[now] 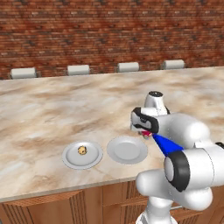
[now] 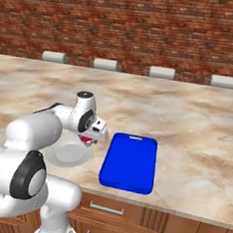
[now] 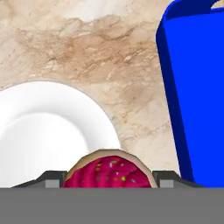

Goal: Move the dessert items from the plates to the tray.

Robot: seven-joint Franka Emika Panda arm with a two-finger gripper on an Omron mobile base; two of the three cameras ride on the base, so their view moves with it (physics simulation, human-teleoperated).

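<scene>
- we are in the carrying step: our gripper pinches the pink cupcake, whose sprinkled top sits between the two finger tips at the bottom of the hand view.
- in the right base view the cupcake hangs under the hand, above the right rim of the bare plate and clear of the counter, so we judge it already lifted off that plate.
- the hand view looks down on the same white plate at the left, a strip of marble in the middle, and the blue tray at the right.
- the tray lies on the near part of the counter, just to the right of the bare plate, apart from it; nothing rests on it yet.
- the tan speckled treat sits in the middle of the left plate, which lies just beside the bare plate in the left base view.
- so we judge one dessert in transit and one untouched, with neither delivered.
- the next move calls for a short sweep to the right until the cupcake is over the middle of the tray, then a descent and a release close to the surface.
- after that, we go back left past the bare plate for the tan treat.
</scene>
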